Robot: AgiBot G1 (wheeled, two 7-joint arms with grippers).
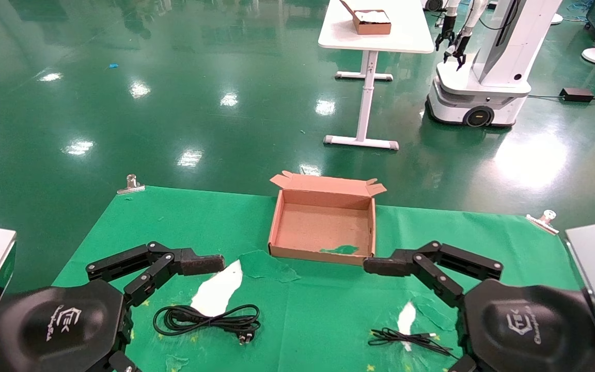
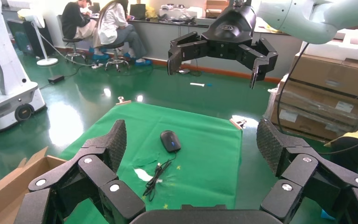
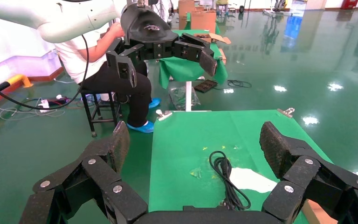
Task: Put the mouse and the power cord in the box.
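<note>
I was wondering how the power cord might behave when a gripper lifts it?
The power cord lies in a coil bound around its middle, so it will probably hang as a bundle when lifted. Its chunky plug would likely dangle and swing. It may drag across the green cloth.

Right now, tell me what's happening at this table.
Nothing is being handled yet. Both grippers hover open above the green cloth: the left gripper over the coiled power cord, the right gripper over the mouse's side. The mouse lies on the cloth with its thin cable bunched beside it. The box sits open between the grippers at the far edge, holding only a green scrap.
</note>
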